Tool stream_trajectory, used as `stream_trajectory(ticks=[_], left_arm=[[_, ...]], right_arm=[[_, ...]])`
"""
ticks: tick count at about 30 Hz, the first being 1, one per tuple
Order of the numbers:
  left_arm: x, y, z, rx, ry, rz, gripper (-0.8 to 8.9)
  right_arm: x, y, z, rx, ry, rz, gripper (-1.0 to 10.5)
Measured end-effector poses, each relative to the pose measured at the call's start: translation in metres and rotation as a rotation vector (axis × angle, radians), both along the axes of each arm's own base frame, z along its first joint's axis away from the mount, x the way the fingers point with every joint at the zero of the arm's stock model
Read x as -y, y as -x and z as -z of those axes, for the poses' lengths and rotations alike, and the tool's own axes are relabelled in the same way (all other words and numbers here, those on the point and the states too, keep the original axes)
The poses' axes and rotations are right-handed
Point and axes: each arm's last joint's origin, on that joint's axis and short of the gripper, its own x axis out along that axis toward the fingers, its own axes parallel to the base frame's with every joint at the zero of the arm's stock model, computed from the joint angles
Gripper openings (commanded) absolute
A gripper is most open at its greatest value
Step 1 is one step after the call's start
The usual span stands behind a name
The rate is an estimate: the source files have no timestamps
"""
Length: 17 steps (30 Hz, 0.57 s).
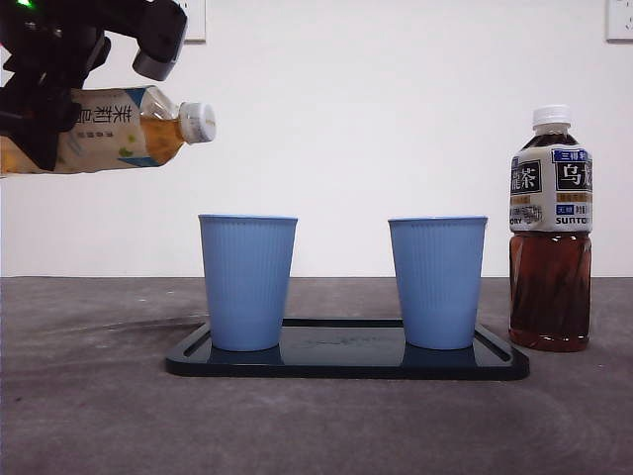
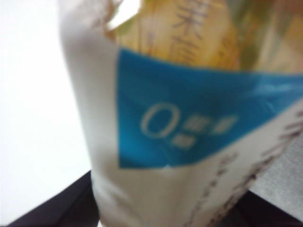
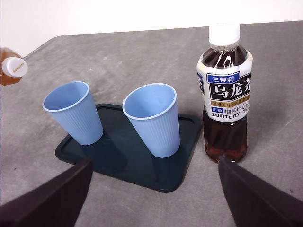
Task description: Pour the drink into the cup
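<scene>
While the clear plastic jasmine-tea bottle (image 1: pixel 109 129) is clamped sideways by the left gripper (image 1: pixel 45 99), above and outside the nearer blue ribbed cup (image 1: pixel 247 282), its white cap (image 1: pixel 198 122) must be removed before pouring.

In the left wrist view the tea bottle (image 2: pixel 189 123) fills the frame, blurred, hiding the left tool; the front view's edge cuts its base; only its cap (image 3: pixel 14 66) end shows in the right wrist view
</scene>
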Motion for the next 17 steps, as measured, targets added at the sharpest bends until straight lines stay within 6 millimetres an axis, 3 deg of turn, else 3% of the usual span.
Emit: stream_trajectory(ticks=[17], left_arm=[[0.0109, -0.0051, 0.0075, 0.009, -0.064, 0.02, 2.14]], right_arm=[[-0.0005, 0.0003, 0.0, 0.001, 0.001, -0.02, 4.2]])
